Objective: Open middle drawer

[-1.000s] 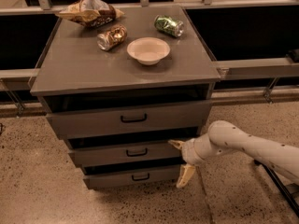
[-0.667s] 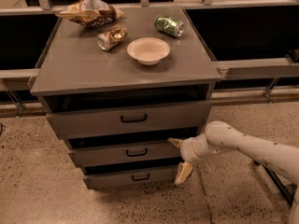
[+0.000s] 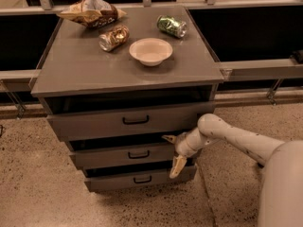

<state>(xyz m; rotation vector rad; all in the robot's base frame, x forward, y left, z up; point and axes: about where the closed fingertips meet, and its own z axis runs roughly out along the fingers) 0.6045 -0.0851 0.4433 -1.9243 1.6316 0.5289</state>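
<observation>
**Q:** Which step is in hand?

**A:** Approach, by my reading. Your pincer sits at the right end of the middle drawer, the wide shallow grey front with the small black bar handle. This drawer lies between the wider grey top drawer front and the narrower grey bottom drawer front. The pincer's fingers stand apart, clamped on nothing. One points left near the drawer's upper right corner; the other hangs down toward the bottom front.

**Q:** What does the next move call for?

**A:** The handle is left of the pincer. You would likely carry the pincer left, set the fingers around the bar, close, then pull straight out.

**Q:** What is hidden or unclear?

**A:** I cannot tell whether a finger touches the drawer front. There are dark gaps above each front, so I cannot tell whether the middle drawer is already ajar. The arm is cut off at lower right. The grey bench carries a crumpled snack bag, a brown can, a green can and a white bowl, none of them involved.
</observation>
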